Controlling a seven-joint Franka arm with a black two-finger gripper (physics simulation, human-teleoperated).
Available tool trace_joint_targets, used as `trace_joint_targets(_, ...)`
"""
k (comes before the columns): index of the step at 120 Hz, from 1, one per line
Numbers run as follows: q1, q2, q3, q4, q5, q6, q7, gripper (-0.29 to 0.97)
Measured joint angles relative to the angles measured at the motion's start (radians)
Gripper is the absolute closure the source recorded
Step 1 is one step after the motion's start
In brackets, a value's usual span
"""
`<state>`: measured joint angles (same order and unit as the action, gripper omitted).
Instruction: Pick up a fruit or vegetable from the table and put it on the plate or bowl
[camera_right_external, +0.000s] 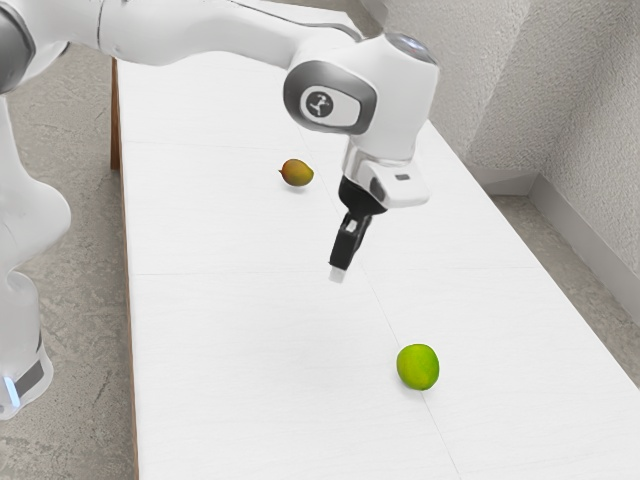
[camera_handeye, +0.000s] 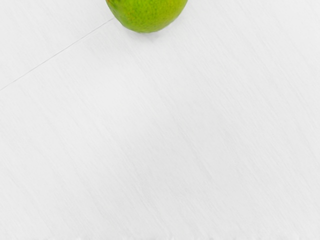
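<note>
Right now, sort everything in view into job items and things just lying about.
Job: green fruit, brownish fruit, gripper hanging above the table between them.
Just there: table, floor, wall.

Green fruit (camera_handeye: 146, 14) cropped by the wrist view's edge, only a rounded part in sight. In the exterior view, table (camera_right_external: 250, 360) cut off at the near end, far end hidden behind the white arm (camera_right_external: 200, 30), itself cropped at the upper left. Small brown-orange fruit (camera_right_external: 296, 172) too small to name by kind.
</note>
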<state>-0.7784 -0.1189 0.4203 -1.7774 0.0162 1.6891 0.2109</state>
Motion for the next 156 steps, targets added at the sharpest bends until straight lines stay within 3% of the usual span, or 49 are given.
trace_joint_targets(15, -0.019, -0.040, -0.043, -0.093, 0.002, 0.035, -0.011, 0.00)
trace_joint_targets(24, 0.019, -0.067, -0.061, -0.130, 0.002, 0.050, -0.017, 0.00)
trace_joint_targets(29, 0.133, -0.098, -0.158, -0.149, 0.002, 0.057, -0.019, 0.00)
trace_joint_targets(35, 0.359, -0.138, -0.375, -0.157, -0.005, 0.062, -0.022, 0.00)
trace_joint_targets(39, 0.449, -0.149, -0.468, -0.156, -0.014, 0.065, -0.022, 0.00)
trace_joint_targets(45, 0.513, -0.156, -0.557, -0.155, -0.030, 0.070, -0.024, 0.00)
trace_joint_targets(54, 0.543, -0.162, -0.625, -0.155, -0.056, 0.076, -0.025, 0.00)
trace_joint_targets(84, 0.568, -0.199, -0.678, -0.186, -0.106, 0.083, -0.031, 0.00)
trace_joint_targets(108, 0.777, -0.257, -0.778, -0.233, -0.130, 0.086, -0.034, 0.00)
trace_joint_targets(146, 0.847, -0.269, -0.777, -0.205, -0.121, -0.003, -0.035, 0.00)
trace_joint_targets(156, 0.849, -0.255, -0.743, -0.197, -0.104, -0.036, -0.028, 0.00)
